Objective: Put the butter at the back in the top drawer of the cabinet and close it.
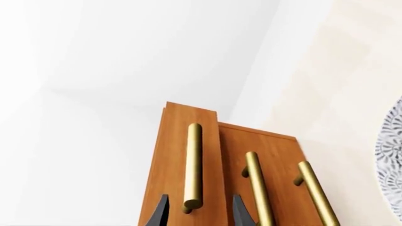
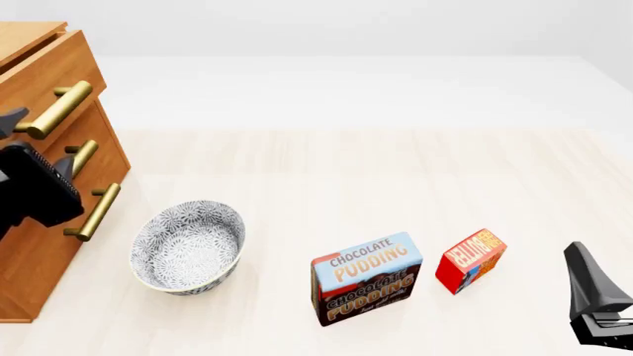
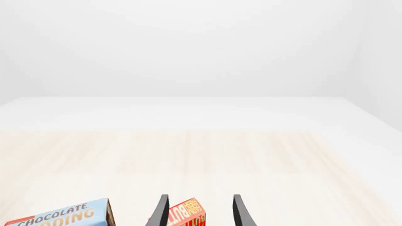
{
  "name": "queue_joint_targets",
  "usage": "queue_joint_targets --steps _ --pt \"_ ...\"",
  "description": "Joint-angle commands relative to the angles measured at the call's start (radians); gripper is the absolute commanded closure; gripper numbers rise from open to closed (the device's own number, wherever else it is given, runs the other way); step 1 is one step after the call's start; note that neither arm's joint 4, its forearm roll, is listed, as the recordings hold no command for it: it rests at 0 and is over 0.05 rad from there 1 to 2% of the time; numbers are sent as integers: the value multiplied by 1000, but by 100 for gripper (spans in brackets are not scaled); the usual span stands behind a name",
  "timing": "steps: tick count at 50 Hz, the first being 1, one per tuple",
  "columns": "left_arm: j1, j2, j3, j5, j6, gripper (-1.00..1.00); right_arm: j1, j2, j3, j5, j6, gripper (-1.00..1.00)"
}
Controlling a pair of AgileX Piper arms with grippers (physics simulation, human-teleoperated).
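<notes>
Left pincer (image 1: 197, 212): spread wide around the top drawer's handle (image 1: 193, 165); drawer part-open. A shallow grip risks slipping off the bar.
Right pincer (image 3: 199, 212): wide, empty, aimed at the butter (image 2: 471, 260) on the bench (image 2: 396, 178), beside the "Chocolate Pudding" box (image 2: 367, 277). Butter lettering partly readable.

Table (image 2: 396, 163) open from 11 to 2 o'clock; bowl (image 2: 188, 246) crowds cabinet (image 2: 35, 245) at 9, pudding box (image 2: 367, 278) sits just beside butter (image 2: 471, 260) at 5.
</notes>
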Motion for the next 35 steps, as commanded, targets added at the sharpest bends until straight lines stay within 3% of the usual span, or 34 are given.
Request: queue_joint_targets --steps 1,35 --pt "5 6 3 -7 0 -100 0 0 0 0 0 -100" --pt "8 -3 -1 1 -1 -100 0 0 0 0 0 -100"
